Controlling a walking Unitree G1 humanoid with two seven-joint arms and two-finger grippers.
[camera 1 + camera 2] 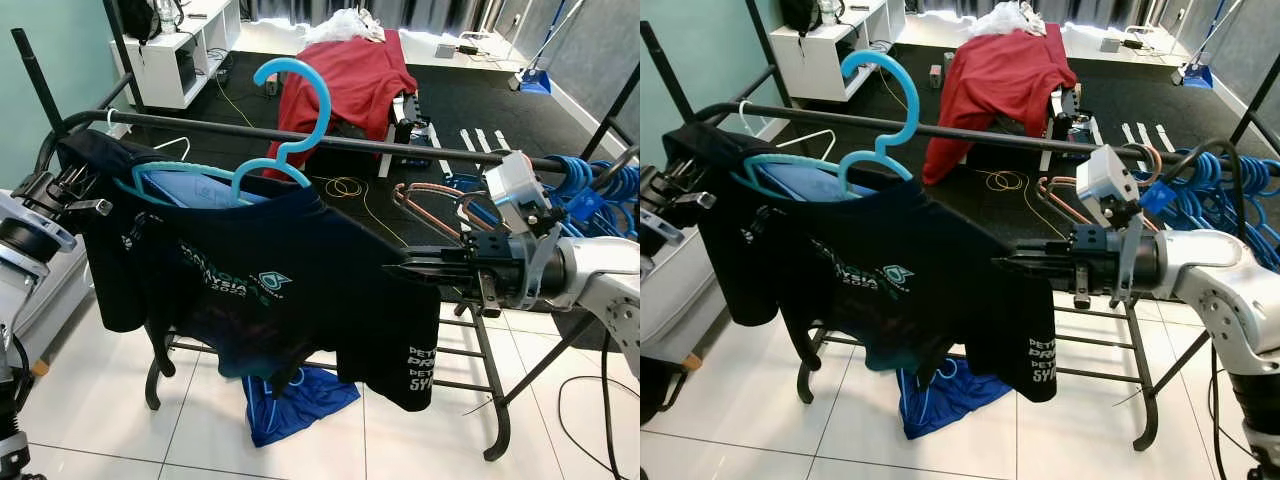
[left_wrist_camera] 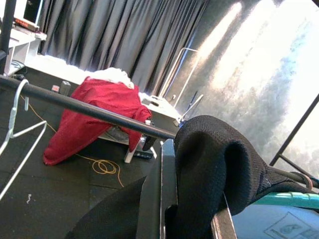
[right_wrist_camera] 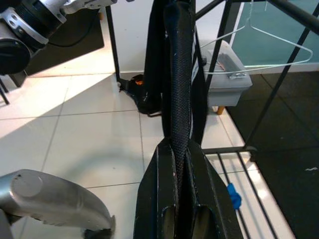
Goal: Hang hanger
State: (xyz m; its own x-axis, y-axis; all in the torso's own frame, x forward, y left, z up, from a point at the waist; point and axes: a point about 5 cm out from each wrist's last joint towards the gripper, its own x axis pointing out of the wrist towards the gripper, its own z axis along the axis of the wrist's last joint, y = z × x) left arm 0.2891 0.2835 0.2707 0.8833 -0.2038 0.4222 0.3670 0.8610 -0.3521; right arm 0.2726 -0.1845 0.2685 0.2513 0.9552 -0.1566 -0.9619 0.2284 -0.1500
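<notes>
A black T-shirt is on a light blue hanger whose hook points up, just in front of the black rail and higher than it. I cannot tell whether the hook touches the rail. My left gripper is shut on the shirt's left shoulder; in the left wrist view black cloth bulges between its fingers. My right gripper is shut on the shirt's right shoulder, and the right wrist view shows a fold of cloth pinched at its tips.
A white wire hanger hangs on the rail at the left. A bunch of blue hangers and copper ones hang at the right. Blue cloth lies on the tiles under the rack. A red cloth is draped behind.
</notes>
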